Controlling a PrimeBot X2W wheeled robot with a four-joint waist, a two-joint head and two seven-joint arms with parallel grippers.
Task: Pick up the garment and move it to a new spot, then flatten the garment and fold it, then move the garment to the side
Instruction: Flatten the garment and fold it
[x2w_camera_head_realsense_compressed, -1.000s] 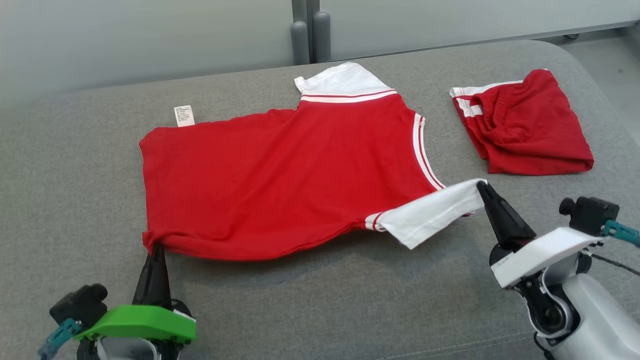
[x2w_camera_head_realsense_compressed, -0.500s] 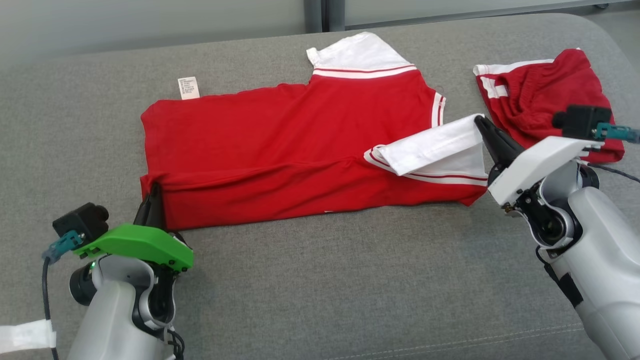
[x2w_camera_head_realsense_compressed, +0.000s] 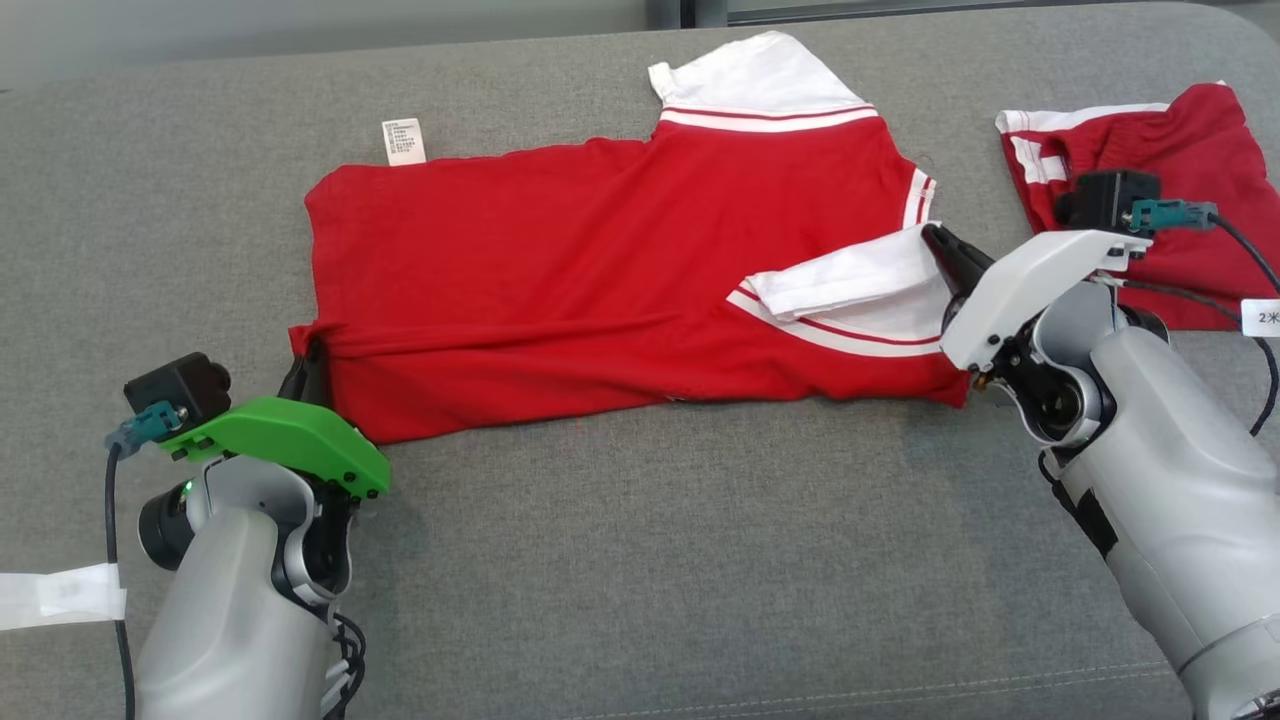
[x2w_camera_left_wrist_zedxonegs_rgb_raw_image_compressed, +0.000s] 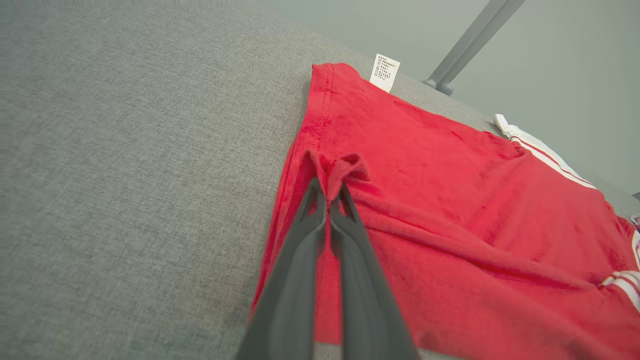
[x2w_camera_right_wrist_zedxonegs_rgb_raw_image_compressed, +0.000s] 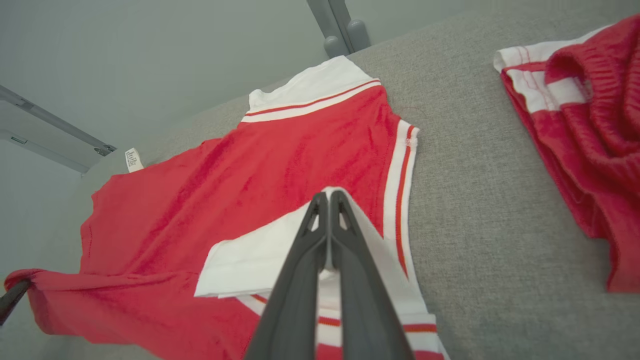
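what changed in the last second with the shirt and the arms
The left gripper and right gripper, both shut on the red shirt throughout, carried its near edge away from the robot, folding the near white sleeve onto the red body. The head camera shifted too. The red shorts and care label stayed put.

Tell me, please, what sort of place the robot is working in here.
Probably an indoor lab or test room set up for clothes folding: a broad grey upholstered surface, a red shirt spread on it with red shorts beside, and plain pale wall panels behind.
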